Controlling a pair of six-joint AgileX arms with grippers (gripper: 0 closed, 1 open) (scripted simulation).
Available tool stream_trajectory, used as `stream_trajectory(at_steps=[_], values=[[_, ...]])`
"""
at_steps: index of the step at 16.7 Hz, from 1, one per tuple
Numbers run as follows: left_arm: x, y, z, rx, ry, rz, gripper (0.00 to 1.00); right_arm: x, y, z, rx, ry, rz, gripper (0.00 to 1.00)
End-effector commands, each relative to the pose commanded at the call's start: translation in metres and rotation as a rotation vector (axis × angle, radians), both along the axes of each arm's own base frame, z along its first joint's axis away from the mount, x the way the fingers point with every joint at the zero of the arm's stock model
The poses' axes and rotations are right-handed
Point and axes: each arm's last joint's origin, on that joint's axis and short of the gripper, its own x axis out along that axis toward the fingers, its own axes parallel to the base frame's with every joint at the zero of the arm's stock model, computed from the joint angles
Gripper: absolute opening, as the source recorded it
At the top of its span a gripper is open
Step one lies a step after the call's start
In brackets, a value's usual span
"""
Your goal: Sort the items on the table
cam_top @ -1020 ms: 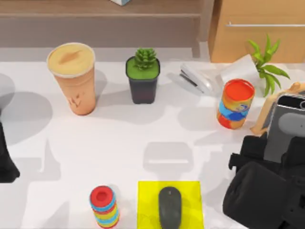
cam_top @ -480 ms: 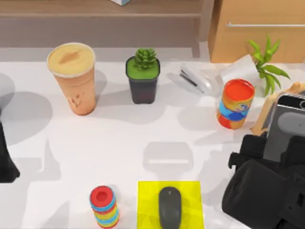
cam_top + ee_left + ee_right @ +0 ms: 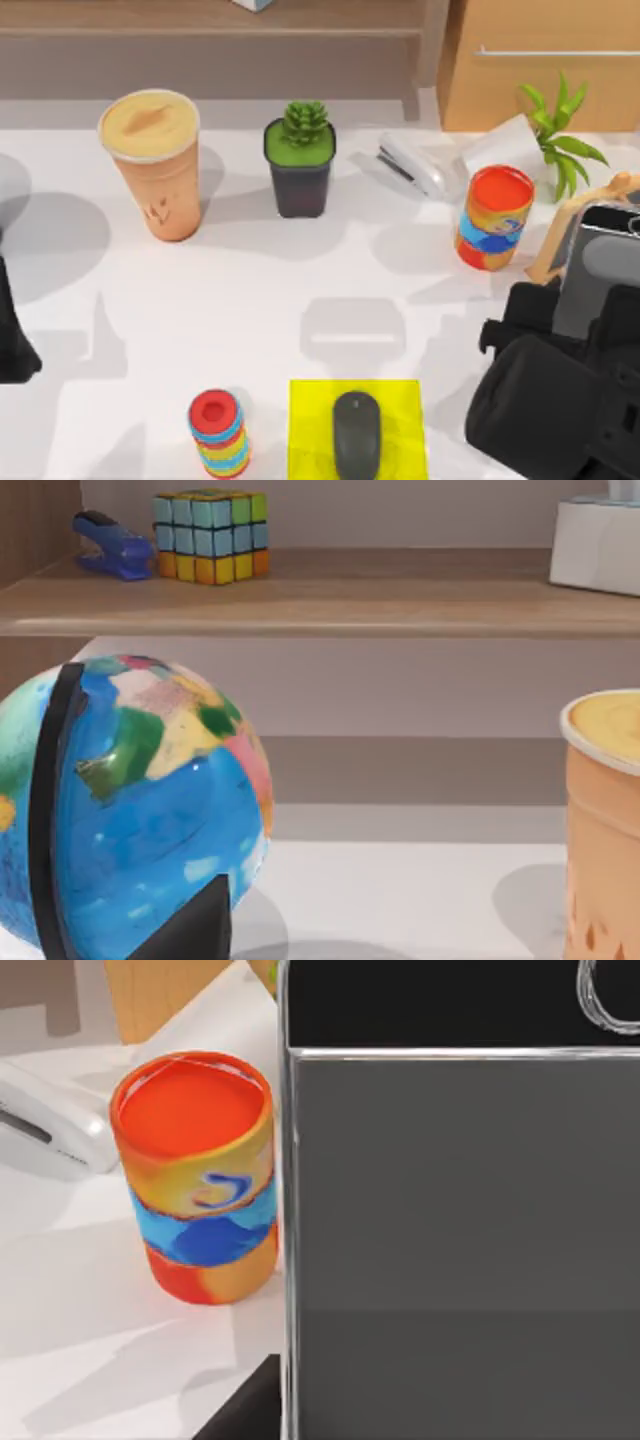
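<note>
Smartphone [image 3: 600,270] at worktop's right edge, upright-tilted against a wooden stand [image 3: 560,245], silver rim and dark face close up in right wrist view [image 3: 460,1240]. Right hand [image 3: 590,330] just below phone, bulk of black arm over near-right corner; finger opening and any hold on phone: cannot tell. Mouse [image 3: 357,435] lying on yellow mat [image 3: 310,420] at near edge, centre. Coffee cup [image 3: 155,165] standing far-left, no lid.

Left arm parked at left edge.

Risks, judged: phone slipping off stand if nudged or gripped off-centre; orange-and-blue can [image 3: 493,218] just beside stand, easily tipped by a sideways swing; leafy plant [image 3: 555,135] and stapler [image 3: 410,165] crowding far-right.

Open room: broad bare worktop [image 3: 320,290] mid-centre, between cup, succulent pot [image 3: 300,160] and mat. Ring stack [image 3: 218,432] near mat's left side, narrowing that approach.
</note>
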Motion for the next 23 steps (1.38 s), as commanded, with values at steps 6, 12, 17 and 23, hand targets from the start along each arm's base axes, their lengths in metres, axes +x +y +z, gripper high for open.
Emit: stream_trajectory(at_steps=[6,12,17,23], values=[[0.0,0.0,0.0,0.0,0.0,0.0,1.0,0.0,0.0,0.0,0.0,0.0,0.0,1.0],[0.0,0.0,0.0,0.0,0.0,0.0,1.0,-0.001,0.001,0.005,0.017,-0.013,0.002,1.0],[0.0,0.0,0.0,0.0,0.0,0.0,1.0,-0.007,0.015,0.04,0.112,-0.093,0.032,1.0],[0.0,0.0,0.0,0.0,0.0,0.0,1.0,-0.021,0.017,0.025,0.033,-0.023,0.05,1.0]])
